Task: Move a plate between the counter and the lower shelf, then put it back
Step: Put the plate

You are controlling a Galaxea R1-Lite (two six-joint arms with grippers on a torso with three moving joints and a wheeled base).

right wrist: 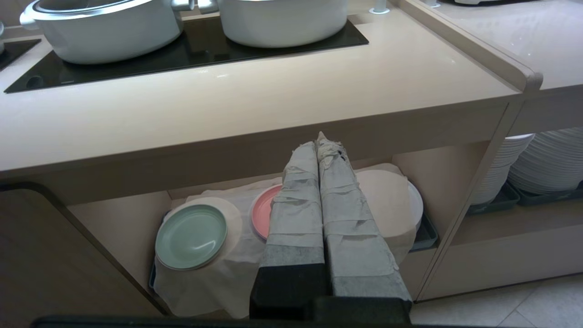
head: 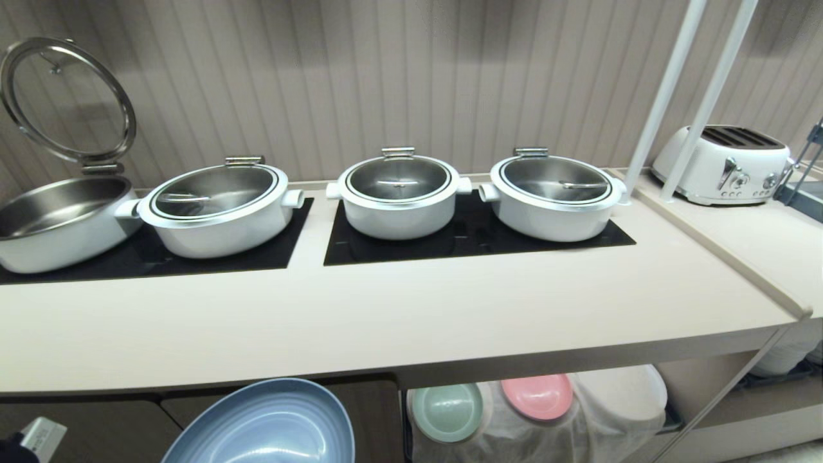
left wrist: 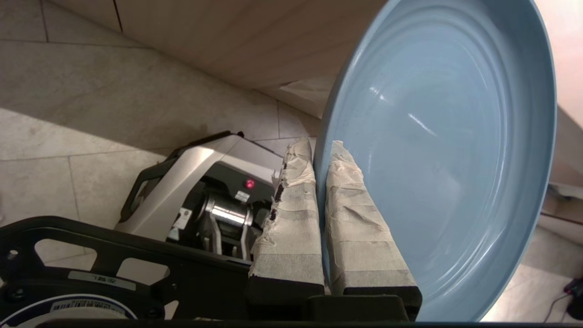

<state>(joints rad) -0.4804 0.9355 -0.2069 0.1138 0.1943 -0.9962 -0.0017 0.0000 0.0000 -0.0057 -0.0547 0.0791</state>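
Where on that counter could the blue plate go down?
The counter has a long bare strip between its front edge and the black cooktop panels. Farther back it is crowded with white pots. The left gripper holds the blue plate below the front edge.

Four pots (head: 398, 193), three coloured plates (head: 263, 424), one toaster (head: 723, 164).

Soft, even indoor light fills the head view; the counter (head: 398, 308) is bright, while the recess along the bottom edge sits in shade. Straight lines bow toward the frame edges, and the pot (head: 61, 222) at far left looks stretched. Small highlights glint on the glass lids and on the plate (left wrist: 451, 150). The upper right corner of the left wrist view washes out pale
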